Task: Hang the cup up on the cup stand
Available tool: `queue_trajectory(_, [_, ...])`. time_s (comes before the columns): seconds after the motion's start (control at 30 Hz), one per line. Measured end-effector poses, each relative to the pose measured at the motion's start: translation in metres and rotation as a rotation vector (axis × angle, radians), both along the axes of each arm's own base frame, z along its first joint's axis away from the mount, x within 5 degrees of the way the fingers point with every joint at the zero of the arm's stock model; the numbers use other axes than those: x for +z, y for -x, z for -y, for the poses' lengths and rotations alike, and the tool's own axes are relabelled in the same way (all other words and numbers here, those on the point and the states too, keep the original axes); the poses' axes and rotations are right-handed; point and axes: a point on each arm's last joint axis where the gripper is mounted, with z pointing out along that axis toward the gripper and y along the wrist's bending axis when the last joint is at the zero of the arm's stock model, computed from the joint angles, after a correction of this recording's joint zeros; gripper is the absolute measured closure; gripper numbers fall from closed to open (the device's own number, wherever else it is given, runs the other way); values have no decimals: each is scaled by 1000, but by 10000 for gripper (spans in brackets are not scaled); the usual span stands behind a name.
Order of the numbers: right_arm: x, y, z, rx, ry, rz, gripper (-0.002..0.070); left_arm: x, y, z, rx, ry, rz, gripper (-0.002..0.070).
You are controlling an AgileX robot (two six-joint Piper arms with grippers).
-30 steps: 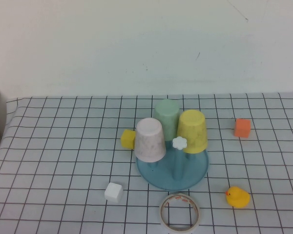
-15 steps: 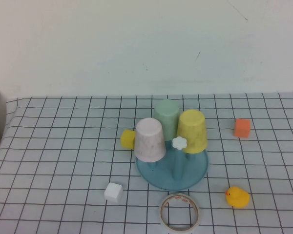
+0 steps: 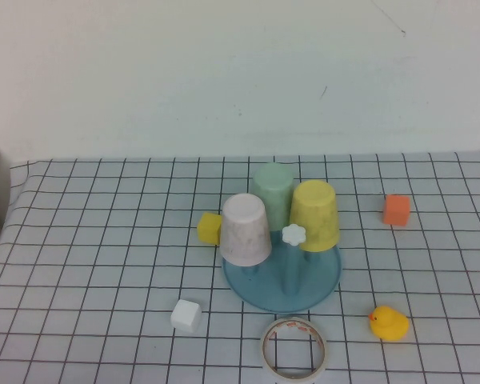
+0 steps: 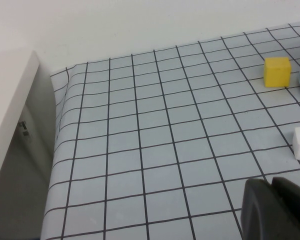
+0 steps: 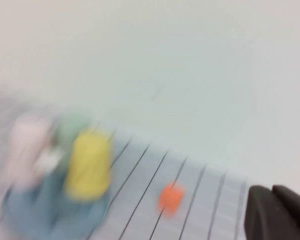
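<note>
Grid-lined cloth (image 3: 104, 240) covers the table in front of a plain pale wall. On it stands the cup stand (image 3: 320, 280), a smooth light blue round dish with upright pegs; one peg shows a white flower knob (image 3: 294, 234). The cup (image 3: 245, 229), pale pink speckled plastic, hangs upside down on a peg, beside the mint-green cup (image 3: 272, 190) and the yellow cup (image 3: 315, 214). The left arm stays low at the near edge and the right arm has risen higher: the left gripper (image 4: 276, 210) and the right gripper (image 5: 275, 212) each have dark fingers pressed together, holding nothing.
</note>
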Motion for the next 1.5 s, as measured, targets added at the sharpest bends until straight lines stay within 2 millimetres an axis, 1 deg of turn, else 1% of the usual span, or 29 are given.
queue_trajectory(0.03, [-1,0,1,-26,-34,45,678,0,0,0,0,0,0,675])
queue_trajectory(0.1, [-9,1,4,-88,-96,104,678,0,0,0,0,0,0,675])
queue_trajectory(0.13, [-21,0,6,-131,-129,125,678,0,0,0,0,0,2,675])
queue_trajectory(0.2, [-31,1,8,-165,-145,131,678,0,0,0,0,0,2,675])
queue_trajectory(0.6, [-99,7,10,-197,-145,84,678,0,0,0,-1,-4,3,676])
queue_trajectory(0.73, [-122,6,12,-231,-126,36,678,0,0,0,-1,-4,3,676])
queue_trajectory(1.07, [-139,9,13,-259,-96,-134,678,0,0,0,-1,-4,3,676])
queue_trajectory(1.5, [-140,10,17,-333,-97,-158,678,0,0,0,-6,-22,5,676])
